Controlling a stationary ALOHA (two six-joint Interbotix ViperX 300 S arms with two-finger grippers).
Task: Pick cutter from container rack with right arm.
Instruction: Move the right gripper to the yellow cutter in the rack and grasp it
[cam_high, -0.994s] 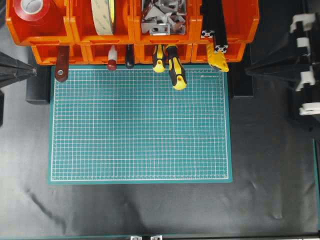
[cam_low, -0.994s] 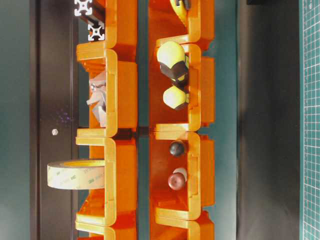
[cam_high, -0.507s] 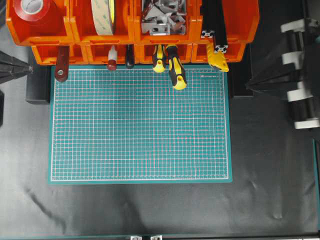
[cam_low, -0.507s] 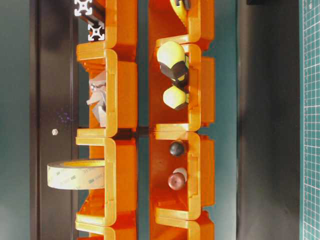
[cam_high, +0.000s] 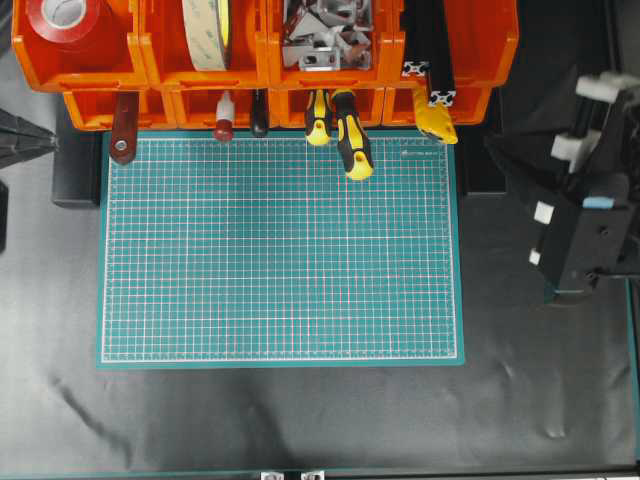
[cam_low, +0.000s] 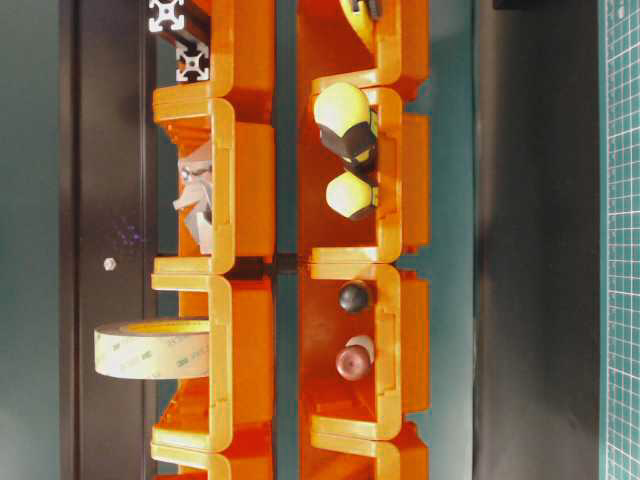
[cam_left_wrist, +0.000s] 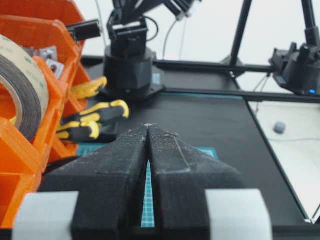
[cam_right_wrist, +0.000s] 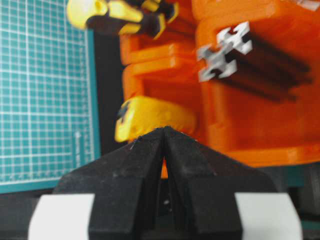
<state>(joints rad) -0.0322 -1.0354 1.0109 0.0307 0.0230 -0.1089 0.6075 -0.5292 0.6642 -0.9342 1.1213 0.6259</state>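
Note:
The yellow cutter (cam_high: 434, 118) sticks out of the rightmost lower bin of the orange container rack (cam_high: 90, 70), its end hanging over the mat's far right corner. My right gripper (cam_high: 494, 147) is shut and empty, to the right of the rack and a short way from the cutter. In the right wrist view the cutter (cam_right_wrist: 155, 117) lies just beyond the closed tips of that gripper (cam_right_wrist: 164, 129), apart from them. My left gripper (cam_high: 50, 143) is at the far left edge, shut on nothing. In its wrist view that gripper (cam_left_wrist: 148, 125) has both tips pressed together.
A green cutting mat (cam_high: 280, 250) covers the middle of the black table. Two yellow-and-black screwdrivers (cam_high: 350, 135) poke from the lower bins left of the cutter. Black profiles (cam_high: 430, 60) sit in the bin above it, next to metal brackets (cam_high: 320, 35) and tape rolls (cam_high: 205, 35).
The right arm has swung in from the right edge and turned, bringing its shut gripper towards the rack's right end. The left gripper has drawn back slightly to the left.

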